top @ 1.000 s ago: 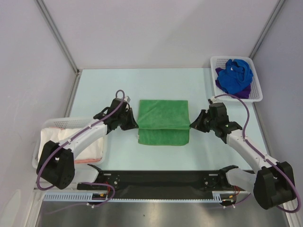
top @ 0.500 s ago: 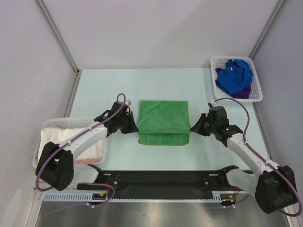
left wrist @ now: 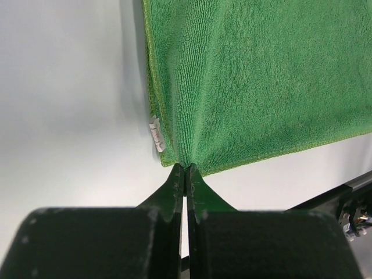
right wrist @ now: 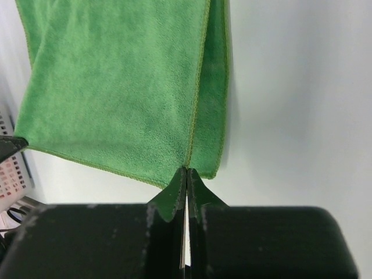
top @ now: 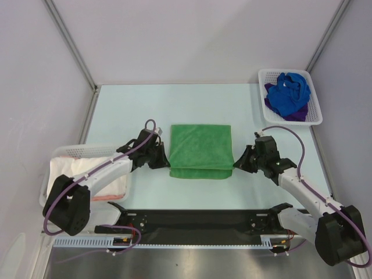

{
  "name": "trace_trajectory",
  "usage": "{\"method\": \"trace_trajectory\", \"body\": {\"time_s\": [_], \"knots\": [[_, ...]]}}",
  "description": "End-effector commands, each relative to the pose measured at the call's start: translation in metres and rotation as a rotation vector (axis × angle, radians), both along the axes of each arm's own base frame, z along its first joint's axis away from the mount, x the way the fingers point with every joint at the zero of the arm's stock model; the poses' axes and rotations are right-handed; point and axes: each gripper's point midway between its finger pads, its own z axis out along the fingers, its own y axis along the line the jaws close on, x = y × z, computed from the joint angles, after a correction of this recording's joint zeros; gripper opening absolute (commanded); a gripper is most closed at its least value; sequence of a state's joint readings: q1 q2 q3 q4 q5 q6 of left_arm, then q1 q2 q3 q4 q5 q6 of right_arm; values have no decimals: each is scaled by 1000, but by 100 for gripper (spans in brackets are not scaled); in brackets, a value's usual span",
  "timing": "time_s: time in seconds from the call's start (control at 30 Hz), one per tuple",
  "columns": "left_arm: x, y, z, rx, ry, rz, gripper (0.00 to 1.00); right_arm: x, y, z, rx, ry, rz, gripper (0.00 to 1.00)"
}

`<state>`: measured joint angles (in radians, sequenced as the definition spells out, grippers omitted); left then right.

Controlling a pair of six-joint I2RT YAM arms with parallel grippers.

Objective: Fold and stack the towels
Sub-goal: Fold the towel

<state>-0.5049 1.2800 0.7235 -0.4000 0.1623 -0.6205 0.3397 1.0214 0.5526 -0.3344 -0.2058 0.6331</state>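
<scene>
— Where's the green towel (top: 200,148) from where you stand?

— Flat in the middle of the pale bench (top: 174,102), folded over on itself so the top layer covers nearly all of the bottom one. Only a narrow strip of the lower layer shows along the near edge.

— And the two arms?

— One at each near corner. The left pincer (left wrist: 185,174) is pressed together with the towel's near left corner nipped between its tips; there's a small white tag (left wrist: 155,133) on the hem just beside it. The right pincer (right wrist: 186,176) is pressed together on the near right corner, right where the top layer's hem runs into the tips.

— What about the other towels?

— The royal blue towel (top: 288,93) is bunched up in the white basket (top: 264,75) at the far right corner of the bench, with the purple towel (top: 299,113) poking out beneath it. On the left, near the arm's base, a second white basket (top: 70,150) holds a white towel (top: 67,168), with a pinkish towel (top: 102,197) showing at its near edge.

— Anything touching the green one besides the pincers?

— No, the baskets sit well apart from it.
</scene>
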Motion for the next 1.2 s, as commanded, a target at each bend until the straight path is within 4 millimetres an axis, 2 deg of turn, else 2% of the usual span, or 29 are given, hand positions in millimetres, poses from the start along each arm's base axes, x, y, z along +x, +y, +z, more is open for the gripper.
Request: {"method": "trace_trajectory", "body": {"time_s": [0.0,0.27,0.5,0.93,1.17], "knots": [[-1,-5,2,-21,-24,-23,0,1,1,1,4,-28,-15,0],[-8,-8,-15,-11,9,-32,0,-6,0,-15,4,6,-17,0],[-10,-8,-23,-6,32,-31,0,-10,0,-20,-6,16,-11,0],[-11,-4,-9,6,4,-29,0,-11,-1,-9,-2,-6,-14,0],[-13,-2,-8,4,6,-24,0,-17,-1,-13,-6,3,-9,0]]}}
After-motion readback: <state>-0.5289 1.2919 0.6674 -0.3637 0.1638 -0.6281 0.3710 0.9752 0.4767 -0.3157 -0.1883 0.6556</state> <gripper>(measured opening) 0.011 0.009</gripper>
